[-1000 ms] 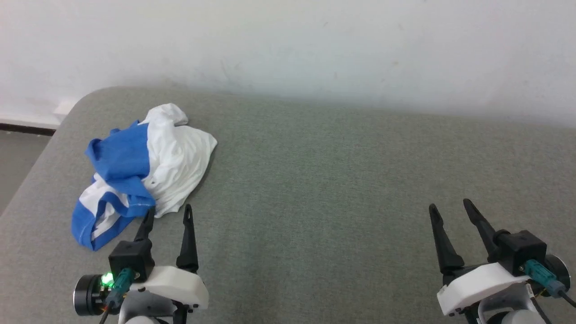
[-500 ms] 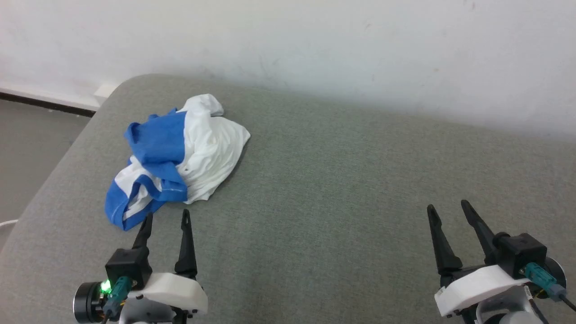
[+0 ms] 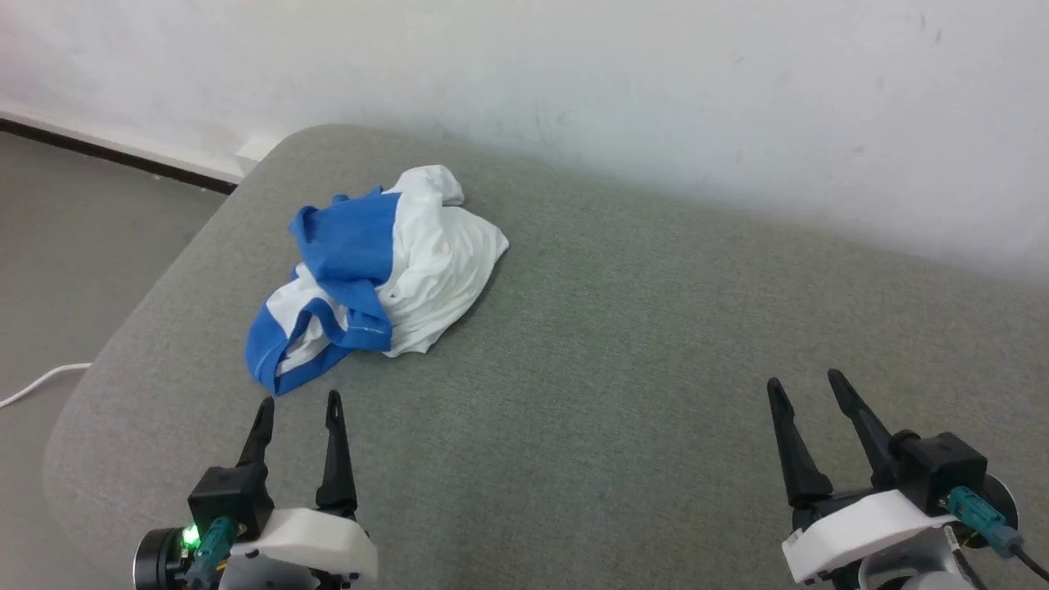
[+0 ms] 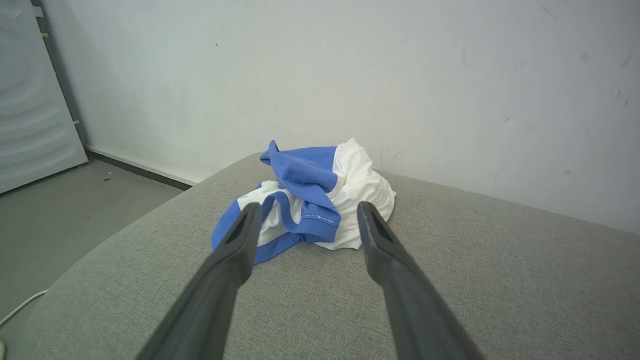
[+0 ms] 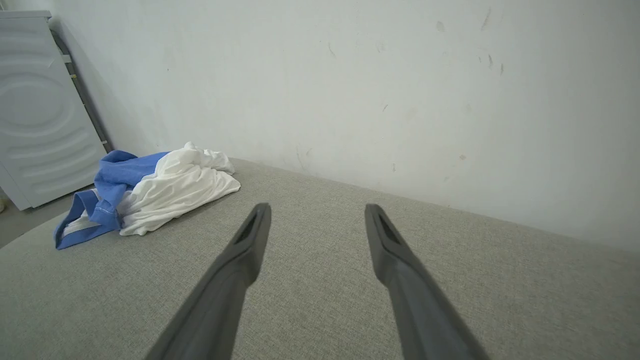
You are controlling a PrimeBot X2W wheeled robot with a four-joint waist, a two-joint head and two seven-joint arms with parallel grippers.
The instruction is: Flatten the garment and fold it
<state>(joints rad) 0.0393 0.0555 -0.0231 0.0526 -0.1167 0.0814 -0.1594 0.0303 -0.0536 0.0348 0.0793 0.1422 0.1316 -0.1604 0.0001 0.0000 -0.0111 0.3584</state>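
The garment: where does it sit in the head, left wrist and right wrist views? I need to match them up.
Head view: the garment lies crumpled upper left of centre, just beyond the left hand.
Left wrist view: centre, straight ahead of that hand.
Right wrist view: left of middle, well off to the side of the right hand.
Shared landmark: the white wall behind the grey surface.

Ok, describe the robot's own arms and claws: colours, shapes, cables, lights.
The left claw and right claw each have two long, black, tapering fingers on a black block, backed by a white moulded shell. A teal plug with a dark cable enters each block. A green light glows beside the left one's plug. Close up, the fingers look dark grey with slotted inner faces.
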